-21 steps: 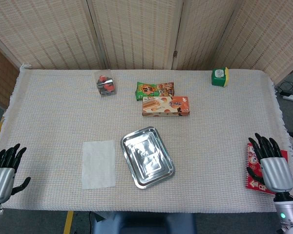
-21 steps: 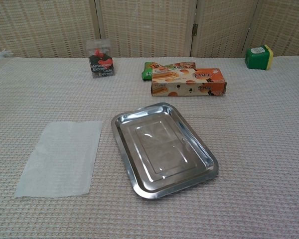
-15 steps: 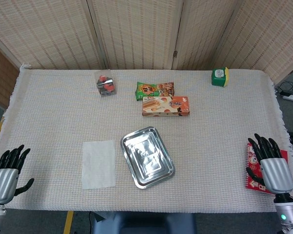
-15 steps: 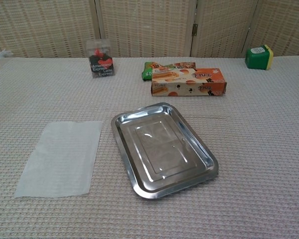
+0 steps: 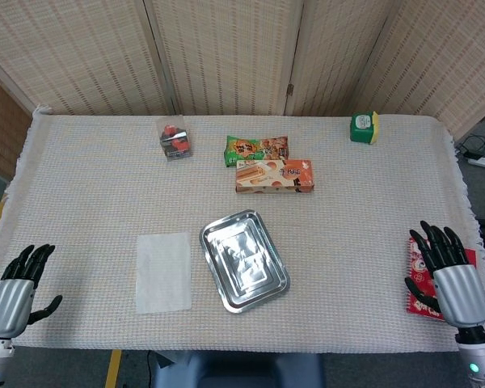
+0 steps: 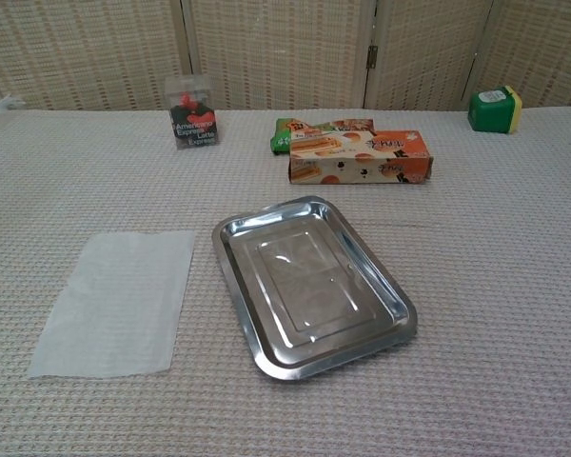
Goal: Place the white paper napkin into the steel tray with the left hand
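Note:
The white paper napkin (image 5: 163, 272) (image 6: 117, 300) lies flat on the tablecloth, just left of the steel tray (image 5: 212, 242) (image 6: 238, 271), which holds nothing. My left hand (image 5: 14, 287) hovers at the table's front left corner, fingers spread, holding nothing, well left of the napkin. At the front right edge, my right hand (image 5: 449, 275) is spread open above a red packet (image 5: 416, 276). Neither hand shows in the chest view.
At the back stand a small clear box with red contents (image 5: 175, 139) (image 6: 193, 111), a green snack pack (image 5: 256, 149), an orange biscuit box (image 5: 274, 175) (image 6: 360, 157) and a green container (image 5: 363, 127) (image 6: 493, 109). A folding screen closes the far side.
My left hand has slid slightly right and down toward the table's front edge. The right hand has drifted a little higher. Napkin and tray are unmoved.

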Robot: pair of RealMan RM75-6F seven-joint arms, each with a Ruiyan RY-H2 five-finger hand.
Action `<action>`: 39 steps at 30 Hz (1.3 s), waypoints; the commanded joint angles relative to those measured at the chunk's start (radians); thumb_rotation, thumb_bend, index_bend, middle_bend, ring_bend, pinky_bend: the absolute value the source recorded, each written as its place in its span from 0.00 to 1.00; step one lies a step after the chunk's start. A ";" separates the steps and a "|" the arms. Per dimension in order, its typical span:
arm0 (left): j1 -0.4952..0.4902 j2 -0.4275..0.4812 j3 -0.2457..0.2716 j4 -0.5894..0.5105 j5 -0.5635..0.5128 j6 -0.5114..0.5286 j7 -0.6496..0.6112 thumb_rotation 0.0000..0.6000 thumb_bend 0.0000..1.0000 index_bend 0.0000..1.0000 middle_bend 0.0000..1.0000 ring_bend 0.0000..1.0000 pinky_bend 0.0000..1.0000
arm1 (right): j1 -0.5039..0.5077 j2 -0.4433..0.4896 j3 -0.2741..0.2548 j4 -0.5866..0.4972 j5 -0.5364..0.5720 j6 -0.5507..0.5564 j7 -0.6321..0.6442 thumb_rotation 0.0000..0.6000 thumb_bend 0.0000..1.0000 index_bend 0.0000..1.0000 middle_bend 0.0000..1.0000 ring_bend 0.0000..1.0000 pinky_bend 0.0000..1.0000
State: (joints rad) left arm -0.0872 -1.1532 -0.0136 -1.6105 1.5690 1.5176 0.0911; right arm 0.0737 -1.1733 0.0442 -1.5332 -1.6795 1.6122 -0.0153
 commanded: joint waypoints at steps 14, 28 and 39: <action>-0.044 -0.037 0.056 0.046 0.117 -0.055 -0.020 1.00 0.27 0.12 0.78 0.70 0.90 | 0.022 -0.032 0.017 0.035 0.035 -0.029 0.015 1.00 0.33 0.00 0.00 0.00 0.00; -0.140 -0.229 0.066 0.223 0.164 -0.144 -0.205 1.00 0.27 0.27 1.00 1.00 1.00 | 0.031 -0.016 0.021 0.019 0.081 -0.072 0.035 1.00 0.33 0.00 0.00 0.00 0.00; -0.195 -0.317 0.122 0.287 0.193 -0.233 -0.255 1.00 0.27 0.33 1.00 1.00 1.00 | 0.018 0.020 0.037 0.000 0.113 -0.056 0.090 1.00 0.33 0.00 0.00 0.00 0.00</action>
State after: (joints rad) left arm -0.2773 -1.4644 0.1040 -1.3279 1.7572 1.2842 -0.1590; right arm 0.0920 -1.1543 0.0806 -1.5313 -1.5666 1.5567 0.0743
